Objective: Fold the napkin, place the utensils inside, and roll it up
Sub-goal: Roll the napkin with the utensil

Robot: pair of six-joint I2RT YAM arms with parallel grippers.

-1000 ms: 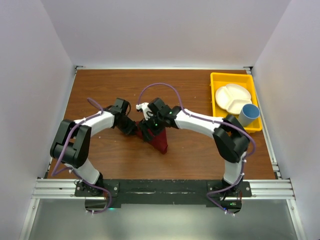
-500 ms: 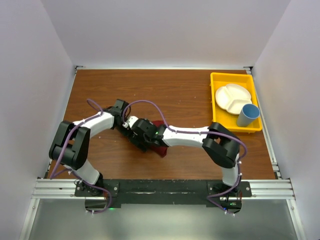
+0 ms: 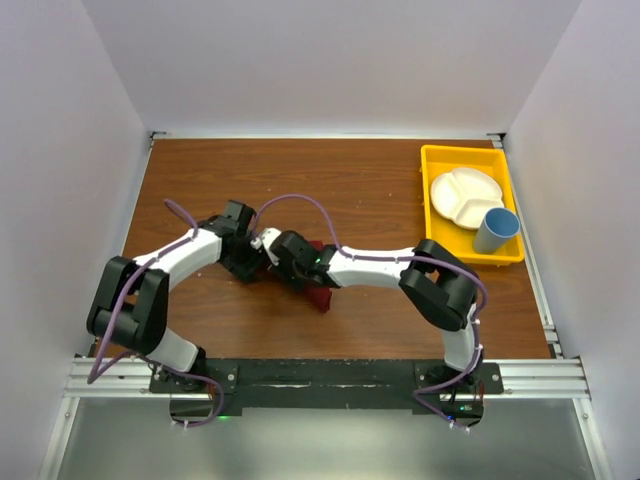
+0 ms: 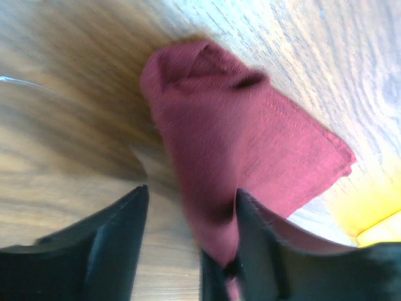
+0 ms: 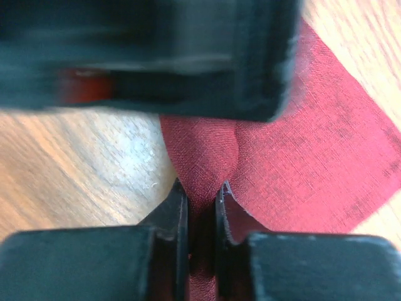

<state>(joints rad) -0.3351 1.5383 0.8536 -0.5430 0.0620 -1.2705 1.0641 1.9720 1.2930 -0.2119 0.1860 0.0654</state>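
Maroon cloth, the napkin point(image 3: 320, 296), lies folded into a narrow bundle on the wooden table point(image 3: 380, 190), just left of centre in the top view, where the two arms meet. The right gripper point(image 5: 199, 210) pinches a raised ridge of it, jaws almost together. The left gripper point(image 4: 191, 244) is spread wide, with the napkin's near end lying loose between its jaws. A yellow tray point(image 3: 432, 160) sits at the upper right.

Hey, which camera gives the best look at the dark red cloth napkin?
Left wrist: most of the dark red cloth napkin shows, bunched end and far corner included. Right wrist shows only part of it, with a ridge pinched in the right gripper. The top view catches only slivers of it.
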